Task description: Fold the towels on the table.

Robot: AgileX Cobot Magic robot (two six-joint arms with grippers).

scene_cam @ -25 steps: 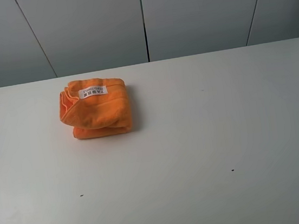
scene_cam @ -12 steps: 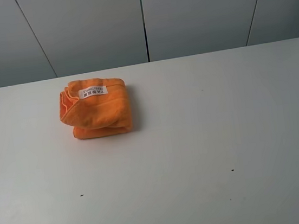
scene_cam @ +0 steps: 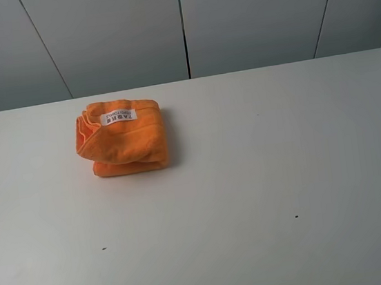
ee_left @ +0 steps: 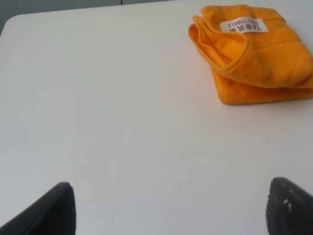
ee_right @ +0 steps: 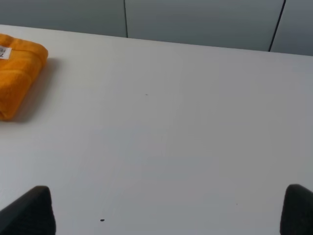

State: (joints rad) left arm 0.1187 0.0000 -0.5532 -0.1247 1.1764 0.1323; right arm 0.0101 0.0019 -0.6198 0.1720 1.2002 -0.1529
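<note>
The orange towel point(scene_cam: 122, 137) lies folded into a thick bundle on the white table point(scene_cam: 250, 177), at the back left, its white label on top. It also shows in the left wrist view point(ee_left: 252, 51) and at the edge of the right wrist view point(ee_right: 17, 73). My left gripper point(ee_left: 171, 210) is open and empty, its black fingertips point(ee_left: 54, 210) spread wide above bare table, well short of the towel. My right gripper point(ee_right: 166, 210) is open and empty too, fingertips point(ee_right: 298, 208) wide apart over bare table, to the right of the towel. Neither arm shows in the exterior high view.
Grey wall panels point(scene_cam: 183, 25) stand behind the table's far edge. A few tiny dark specks point(scene_cam: 296, 216) dot the tabletop.
</note>
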